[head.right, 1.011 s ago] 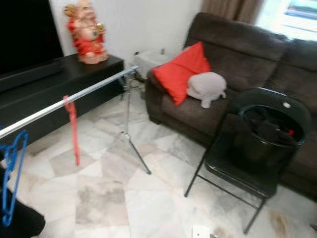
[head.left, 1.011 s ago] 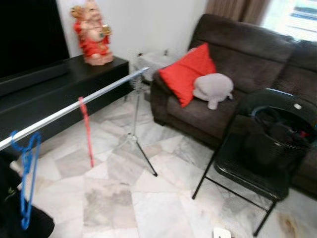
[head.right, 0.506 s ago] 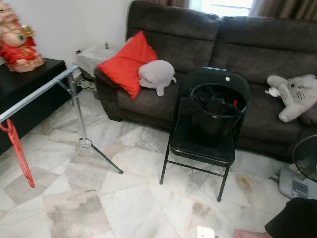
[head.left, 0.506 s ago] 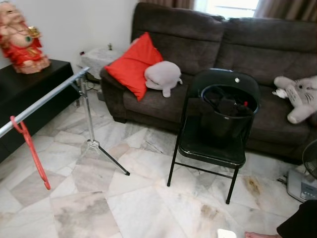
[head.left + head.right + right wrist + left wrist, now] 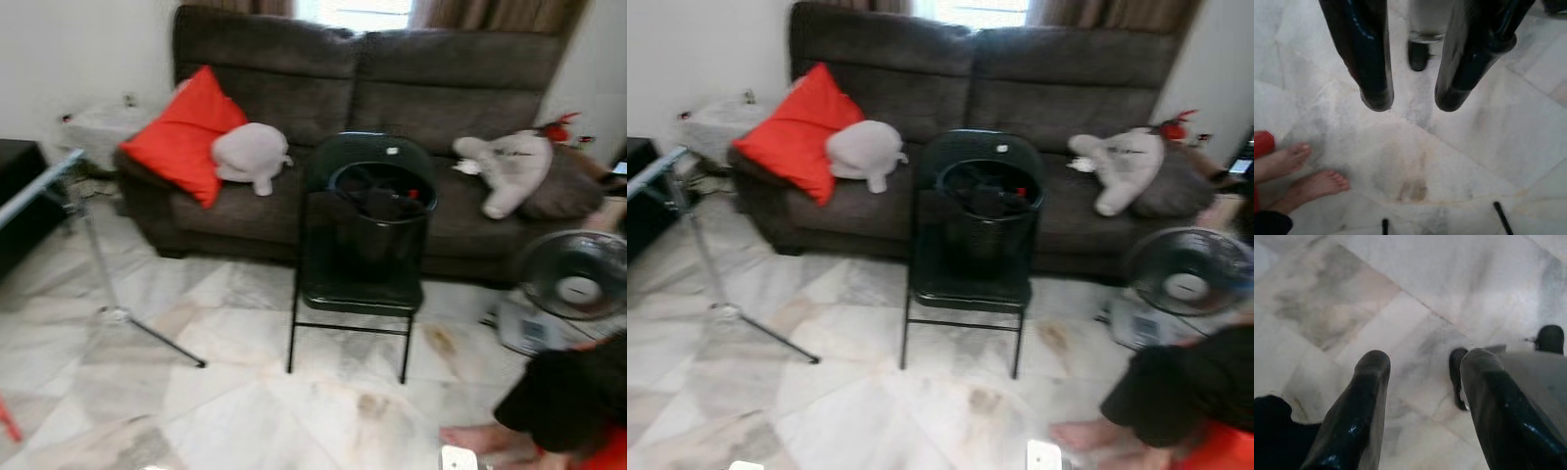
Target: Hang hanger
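Camera swung right; bucket (image 5: 380, 211) on chair (image 5: 359, 284).

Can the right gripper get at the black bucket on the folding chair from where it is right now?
Probably not yet. The right gripper hangs open over bare floor, while the bucket sits on the chair farther ahead.

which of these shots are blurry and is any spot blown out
Both eye views are soft with motion blur, worst at the edges: the rack pole and fan smear, while the chair reads fairly clearly. The window above the sofa is blown out white. The left gripper and right gripper look sharper in their wrist views, with small glints on the black fingers.
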You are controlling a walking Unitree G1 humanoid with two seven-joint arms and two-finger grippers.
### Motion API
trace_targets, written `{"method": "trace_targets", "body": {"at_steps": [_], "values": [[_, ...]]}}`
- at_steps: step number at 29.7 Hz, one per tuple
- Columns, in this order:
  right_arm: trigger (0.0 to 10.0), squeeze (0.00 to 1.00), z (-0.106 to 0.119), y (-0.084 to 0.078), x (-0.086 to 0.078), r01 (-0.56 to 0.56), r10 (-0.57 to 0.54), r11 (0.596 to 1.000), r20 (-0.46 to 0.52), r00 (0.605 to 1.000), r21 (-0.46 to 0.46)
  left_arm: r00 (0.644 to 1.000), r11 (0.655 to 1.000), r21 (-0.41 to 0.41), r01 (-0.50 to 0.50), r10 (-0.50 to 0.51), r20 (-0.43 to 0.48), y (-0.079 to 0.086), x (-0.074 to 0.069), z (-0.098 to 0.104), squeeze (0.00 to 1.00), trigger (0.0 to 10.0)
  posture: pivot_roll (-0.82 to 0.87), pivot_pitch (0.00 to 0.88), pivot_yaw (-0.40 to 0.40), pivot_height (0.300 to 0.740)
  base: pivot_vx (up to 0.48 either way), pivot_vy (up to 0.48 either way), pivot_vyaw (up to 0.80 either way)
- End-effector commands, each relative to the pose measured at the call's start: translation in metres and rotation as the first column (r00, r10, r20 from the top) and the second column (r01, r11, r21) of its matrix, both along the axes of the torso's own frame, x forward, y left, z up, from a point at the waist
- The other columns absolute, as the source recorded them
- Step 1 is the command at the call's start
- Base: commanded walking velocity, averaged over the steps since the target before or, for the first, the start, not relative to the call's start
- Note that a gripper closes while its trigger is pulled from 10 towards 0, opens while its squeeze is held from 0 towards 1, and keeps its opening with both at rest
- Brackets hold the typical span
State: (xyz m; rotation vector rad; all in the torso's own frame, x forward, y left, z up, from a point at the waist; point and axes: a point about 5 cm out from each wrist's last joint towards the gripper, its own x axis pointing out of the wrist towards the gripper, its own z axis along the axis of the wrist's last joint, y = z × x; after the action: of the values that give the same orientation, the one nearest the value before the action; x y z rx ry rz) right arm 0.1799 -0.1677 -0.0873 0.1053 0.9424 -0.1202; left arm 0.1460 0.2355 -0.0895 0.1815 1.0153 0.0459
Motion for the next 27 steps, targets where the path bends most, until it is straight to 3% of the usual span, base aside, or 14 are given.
{"method": "trace_targets", "body": {"at_steps": [1,9,16,27], "values": [[10.0,0.00,0.0007,-0.0038,0.0009,0.011,-0.011,1.000,0.004,1.000,-0.008,1.000,1.000,0.003,0.016,-0.015,-0.025,-0.0009,-0.0034,-0.0018,0.00,10.0,0.17,0.000,0.000,0.740,0.334,0.000,0.00],[10.0,0.00,0.0013,-0.0046,0.0020,0.020,-0.019,1.000,0.007,1.000,-0.009,0.999,1.000,0.000,0.016,-0.016,-0.033,-0.0037,-0.0051,-0.0033,0.00,10.0,0.17,0.000,0.000,0.740,0.360,0.000,0.00],[10.0,0.00,0.0011,-0.0055,0.0014,0.022,-0.021,1.000,0.005,1.000,-0.009,0.999,1.000,-0.002,0.015,-0.015,-0.038,-0.0032,-0.0075,-0.0039,0.00,10.0,0.17,0.000,0.000,0.740,0.379,0.000,-0.68],[10.0,0.00,0.0015,-0.0072,0.0016,0.031,-0.031,0.999,0.013,0.999,-0.013,0.999,1.000,-0.002,0.014,-0.014,-0.045,-0.0010,-0.0098,-0.0042,0.00,10.0,0.17,0.000,0.000,0.740,0.384,0.000,0.00]]}}
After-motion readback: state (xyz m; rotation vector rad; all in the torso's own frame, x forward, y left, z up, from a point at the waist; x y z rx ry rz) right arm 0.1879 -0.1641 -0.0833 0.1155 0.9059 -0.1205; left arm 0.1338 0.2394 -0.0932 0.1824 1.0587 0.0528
